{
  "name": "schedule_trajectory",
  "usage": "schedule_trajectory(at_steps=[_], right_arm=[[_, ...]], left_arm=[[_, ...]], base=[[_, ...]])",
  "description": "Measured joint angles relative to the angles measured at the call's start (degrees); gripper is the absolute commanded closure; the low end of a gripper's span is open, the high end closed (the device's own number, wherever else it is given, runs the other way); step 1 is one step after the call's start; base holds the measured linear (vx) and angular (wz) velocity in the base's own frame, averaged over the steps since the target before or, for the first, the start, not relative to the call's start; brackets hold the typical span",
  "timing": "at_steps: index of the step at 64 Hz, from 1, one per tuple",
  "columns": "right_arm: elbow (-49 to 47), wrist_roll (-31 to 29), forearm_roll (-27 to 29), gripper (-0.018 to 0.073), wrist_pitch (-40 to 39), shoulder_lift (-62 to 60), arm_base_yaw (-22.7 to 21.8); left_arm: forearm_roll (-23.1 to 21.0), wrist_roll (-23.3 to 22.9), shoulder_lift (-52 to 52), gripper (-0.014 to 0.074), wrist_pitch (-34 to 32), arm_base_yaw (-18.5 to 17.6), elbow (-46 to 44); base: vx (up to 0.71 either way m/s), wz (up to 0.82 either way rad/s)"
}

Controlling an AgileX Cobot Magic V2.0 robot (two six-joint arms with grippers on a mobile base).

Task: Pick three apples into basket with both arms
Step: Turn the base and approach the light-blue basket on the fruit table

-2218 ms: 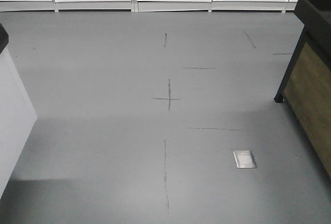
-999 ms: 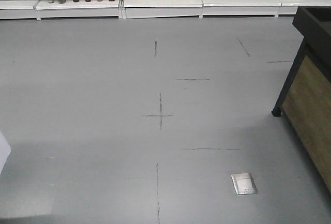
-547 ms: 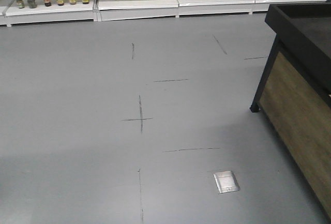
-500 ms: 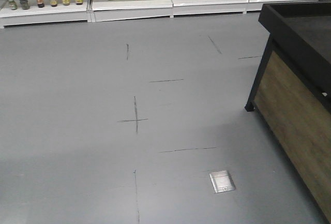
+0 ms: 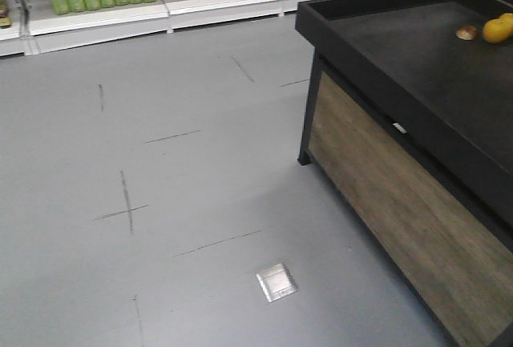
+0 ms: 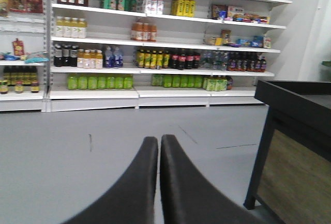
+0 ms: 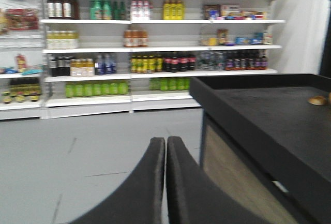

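The apples and the basket are out of view in all three views. In the left wrist view my left gripper [image 6: 159,141] is shut, its two black fingers pressed together with nothing between them, hanging over grey floor. My right gripper [image 7: 165,141] in the right wrist view is shut and empty too, just left of a black display table [image 7: 258,100]. Neither arm shows in the front view.
The black-topped, wood-sided display table [image 5: 417,58] fills the right side, with orange fruit [image 5: 497,29] and a small brown object [image 5: 466,33] at its far end. Stocked store shelves [image 5: 120,6] line the back wall. A metal floor plate [image 5: 276,282] lies in the grey floor.
The front view has swung to the right: the shelves and floor marks slid left, and the display table has come much closer and now fills the right side.
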Motion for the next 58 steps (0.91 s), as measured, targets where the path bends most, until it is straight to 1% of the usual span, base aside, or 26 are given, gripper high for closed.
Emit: schedule_trajectory(at_steps=[58], right_arm=[[0.0, 0.0, 0.0, 0.0568, 0.0, 0.0, 0.0]], left_arm=[[0.0, 0.0, 0.0, 0.0603, 0.0, 0.0, 0.0]], base=[[0.15, -0.57]])
